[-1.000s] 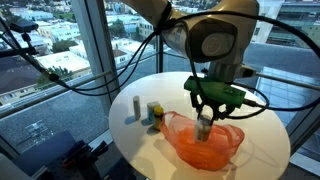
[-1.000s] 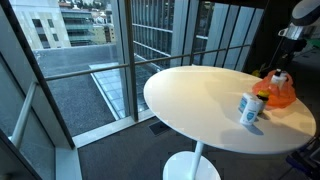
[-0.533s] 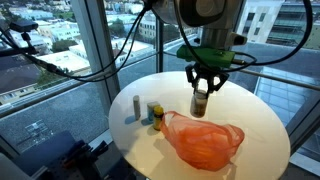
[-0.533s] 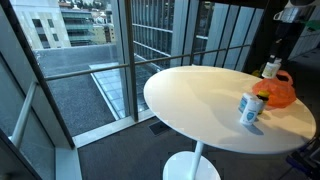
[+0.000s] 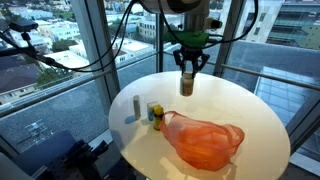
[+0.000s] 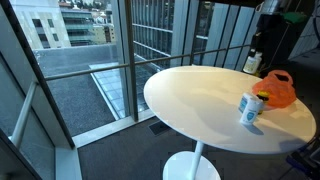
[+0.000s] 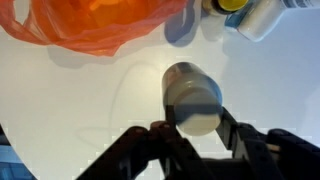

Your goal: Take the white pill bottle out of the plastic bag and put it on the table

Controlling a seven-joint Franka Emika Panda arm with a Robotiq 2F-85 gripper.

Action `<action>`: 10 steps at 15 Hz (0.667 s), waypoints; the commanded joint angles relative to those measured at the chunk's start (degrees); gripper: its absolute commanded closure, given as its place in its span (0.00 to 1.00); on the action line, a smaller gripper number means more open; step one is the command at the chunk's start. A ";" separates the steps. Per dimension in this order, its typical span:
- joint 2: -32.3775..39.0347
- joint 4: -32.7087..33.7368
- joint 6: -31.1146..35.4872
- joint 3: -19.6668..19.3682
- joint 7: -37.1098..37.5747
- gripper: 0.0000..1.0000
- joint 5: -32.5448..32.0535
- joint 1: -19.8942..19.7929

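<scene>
In both exterior views the gripper clamped the white bottle in the air beyond the orange bag; the wrist view showed bare table beside the bag, so lowering it straight and upright there seemed best.

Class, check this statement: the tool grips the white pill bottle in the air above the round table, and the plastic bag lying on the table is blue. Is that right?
Not quite. The plastic bag is orange, not blue, as both exterior views and the wrist view show. The rest stands: the tool grips the white pill bottle in the air above the round table.
</scene>
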 commanded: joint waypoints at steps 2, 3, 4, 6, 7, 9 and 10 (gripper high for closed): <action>2.83 3.50 -1.91 2.23 3.53 0.81 -2.25 2.88; 3.27 3.57 -1.92 2.75 3.80 0.81 -2.50 3.53; 3.64 3.60 -2.02 3.24 3.93 0.81 -2.55 4.10; 4.27 3.34 -1.96 4.15 3.90 0.81 -2.72 5.21; 4.47 3.06 -1.92 4.55 3.70 0.81 -2.74 5.68; 4.76 2.41 -1.91 5.08 3.97 0.81 -3.44 6.57; 4.84 1.99 -1.80 5.37 3.76 0.81 -3.63 6.83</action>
